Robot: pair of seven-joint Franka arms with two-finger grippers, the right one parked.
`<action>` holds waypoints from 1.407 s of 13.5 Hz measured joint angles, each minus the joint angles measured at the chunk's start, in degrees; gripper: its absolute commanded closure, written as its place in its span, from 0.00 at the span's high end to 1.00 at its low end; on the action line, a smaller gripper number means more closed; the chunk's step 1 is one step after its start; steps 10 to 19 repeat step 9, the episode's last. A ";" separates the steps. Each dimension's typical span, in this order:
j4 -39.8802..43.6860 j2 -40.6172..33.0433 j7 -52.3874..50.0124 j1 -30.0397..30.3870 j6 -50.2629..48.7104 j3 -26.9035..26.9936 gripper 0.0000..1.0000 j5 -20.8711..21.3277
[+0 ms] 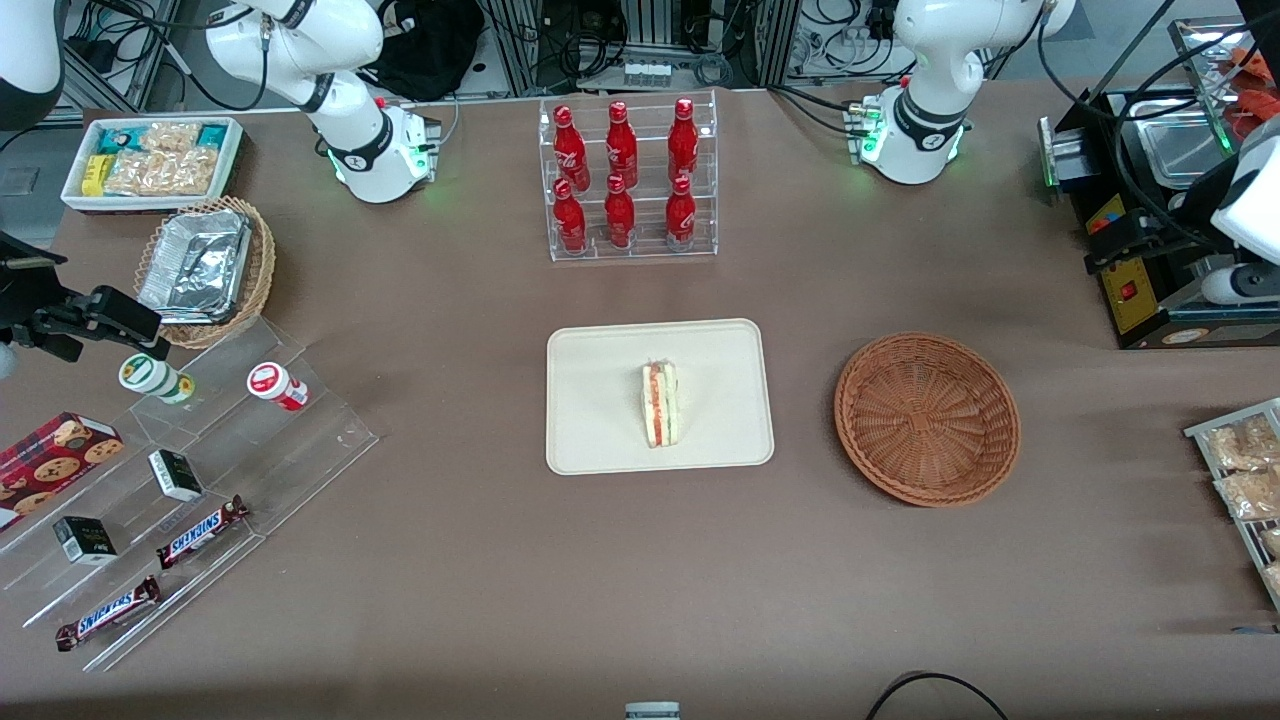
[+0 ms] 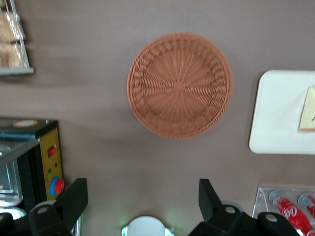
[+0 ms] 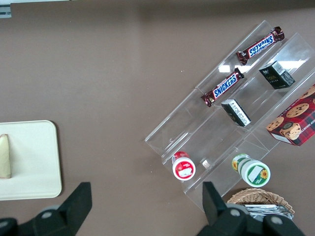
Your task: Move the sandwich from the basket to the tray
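We see the sandwich (image 1: pixel 659 404), a pale bread wedge with red and green filling, lying on the cream tray (image 1: pixel 598 440) at the centre of the front view. The round reddish-brown wicker basket (image 1: pixel 927 417) sits beside the tray, toward the working arm's end of the brown table (image 1: pixel 480 560), with nothing in it. In the left wrist view we find the gripper (image 2: pixel 143 196) high above the table beside the basket, its two black fingers (image 2: pixel 74 199) spread wide, holding nothing. A clear rack of red cola bottles (image 1: pixel 630 180) stands above the tray in the front view.
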 measured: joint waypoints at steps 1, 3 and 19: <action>0.60 0.69 0.03 -0.04 1.67 -0.09 1.00 0.62; 1.07 1.75 0.11 -0.11 2.97 -0.59 1.00 1.44; 0.34 1.67 0.57 -0.29 2.55 -0.76 1.00 1.92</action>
